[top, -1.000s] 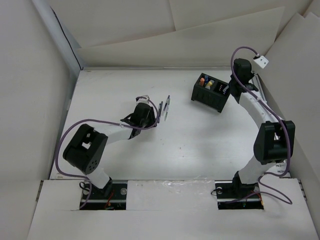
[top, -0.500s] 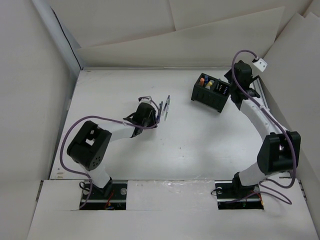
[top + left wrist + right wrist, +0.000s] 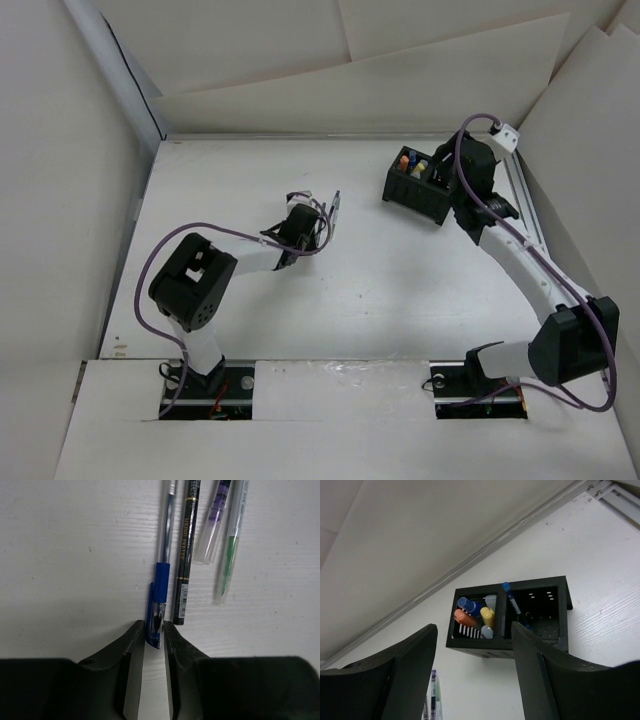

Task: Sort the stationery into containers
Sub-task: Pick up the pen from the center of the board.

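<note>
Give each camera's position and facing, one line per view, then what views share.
Top external: fixed above and behind the arms, looking down on the table; the left arm and right arm show, bases at the bottom.
Left wrist: on the left arm, low over the table, looking down; left fingers flank a blue pen beside three other pens.
Right wrist: on the right arm, looking down at the black box; open right fingers frame it.
Shared: top and right wrist show the box; top and left wrist the loose pens.
</note>
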`<state>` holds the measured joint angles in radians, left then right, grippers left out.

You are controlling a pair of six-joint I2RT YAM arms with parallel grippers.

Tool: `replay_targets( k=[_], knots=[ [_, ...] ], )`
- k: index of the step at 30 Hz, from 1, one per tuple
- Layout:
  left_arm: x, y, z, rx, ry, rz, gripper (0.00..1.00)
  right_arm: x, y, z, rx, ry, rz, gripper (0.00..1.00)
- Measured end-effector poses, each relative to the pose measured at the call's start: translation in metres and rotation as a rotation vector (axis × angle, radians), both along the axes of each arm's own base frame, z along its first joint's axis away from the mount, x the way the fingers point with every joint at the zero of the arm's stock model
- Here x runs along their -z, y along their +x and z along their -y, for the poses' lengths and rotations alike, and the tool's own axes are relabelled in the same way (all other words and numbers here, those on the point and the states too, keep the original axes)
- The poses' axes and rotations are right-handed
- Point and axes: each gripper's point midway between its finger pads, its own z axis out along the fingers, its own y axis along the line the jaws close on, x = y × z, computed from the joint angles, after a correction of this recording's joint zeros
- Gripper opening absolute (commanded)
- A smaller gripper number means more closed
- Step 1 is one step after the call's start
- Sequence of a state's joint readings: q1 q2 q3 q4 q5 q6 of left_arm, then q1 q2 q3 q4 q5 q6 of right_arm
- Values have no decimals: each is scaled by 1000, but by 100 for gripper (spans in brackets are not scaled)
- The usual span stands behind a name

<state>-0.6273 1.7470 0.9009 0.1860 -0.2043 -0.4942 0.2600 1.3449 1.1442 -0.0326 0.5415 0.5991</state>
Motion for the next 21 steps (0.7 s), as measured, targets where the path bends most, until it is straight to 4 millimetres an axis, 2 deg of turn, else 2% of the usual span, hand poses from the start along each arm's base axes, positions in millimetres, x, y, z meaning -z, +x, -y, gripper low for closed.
replay_targets(
  k=[7,10,13,17,21],
  knots=[
    [0,4,9,-6,42,21,0,-13,-12,-18,-54,12,33,67],
    [0,5,7,-19,53,26,0,-18,-15,-23,-77,18,43,68],
    [-1,6,2,-42,67,31,0,-17,-16,-36,-129,25,39,75],
    [-8,0,-8,-62,81,38,0,-8,-19,-67,-266,37,16,82],
    [-39,-7,-14,-70,31,92,0,14,-22,-112,-436,45,-43,88]
  ],
)
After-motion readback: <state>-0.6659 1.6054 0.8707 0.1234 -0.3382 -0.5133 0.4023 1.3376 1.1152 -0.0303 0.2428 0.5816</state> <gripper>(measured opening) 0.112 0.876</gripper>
